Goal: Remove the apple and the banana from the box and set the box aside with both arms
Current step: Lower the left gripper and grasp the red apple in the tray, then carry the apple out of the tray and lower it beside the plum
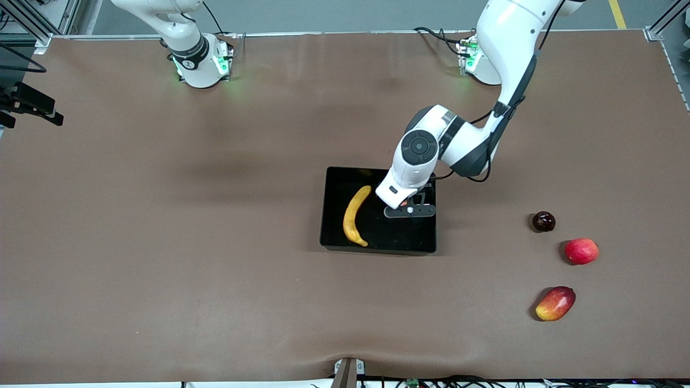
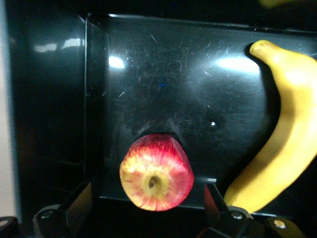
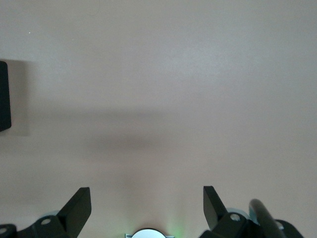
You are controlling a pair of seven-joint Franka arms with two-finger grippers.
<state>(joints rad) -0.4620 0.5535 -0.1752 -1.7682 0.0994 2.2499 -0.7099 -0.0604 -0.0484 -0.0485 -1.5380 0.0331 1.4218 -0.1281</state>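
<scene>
The black box sits mid-table. The yellow banana lies in it, toward the right arm's end. My left gripper is above the box at the left arm's end, open. In the left wrist view the red apple with yellow streaks rests on the box floor below the spread fingers, which do not touch it, and the banana lies beside it. My right gripper is open and empty over bare table. Its hand is at the left edge of the front view.
Three fruits lie at the left arm's end of the table: a dark red round one, a plain red one and an oval red-yellow mango, nearest the front camera. A box corner shows in the right wrist view.
</scene>
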